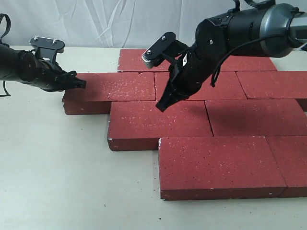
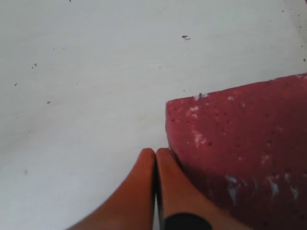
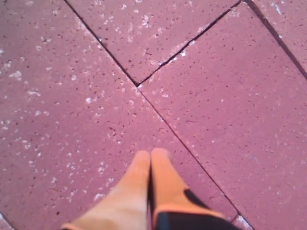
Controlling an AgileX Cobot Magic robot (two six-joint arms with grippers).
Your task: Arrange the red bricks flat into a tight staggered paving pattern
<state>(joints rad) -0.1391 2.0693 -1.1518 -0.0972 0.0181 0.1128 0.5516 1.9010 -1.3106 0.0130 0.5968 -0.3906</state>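
The left gripper (image 1: 81, 85) has its fingers pressed together with nothing between them. In the left wrist view, the left gripper (image 2: 155, 153) sits right at a corner of the end brick (image 2: 240, 153). It looks to be touching the corner, though contact is not certain. This end brick (image 1: 112, 87) juts furthest left in the second row, over the pale table (image 1: 48, 172).

The right gripper (image 1: 163, 105) is likewise closed and empty, angled down over the middle of the paving. In the right wrist view its tips (image 3: 150, 155) point at a joint where neighbouring bricks meet. It does not touch the surface.

The red bricks (image 1: 216, 165) all lie flat in four offset rows, each joint falling near the middle of the brick beside it. The visible seams are thin dark lines.

The pattern looks nearly finished. What may be left is nudging the end brick in tight and closing any hairline gaps.
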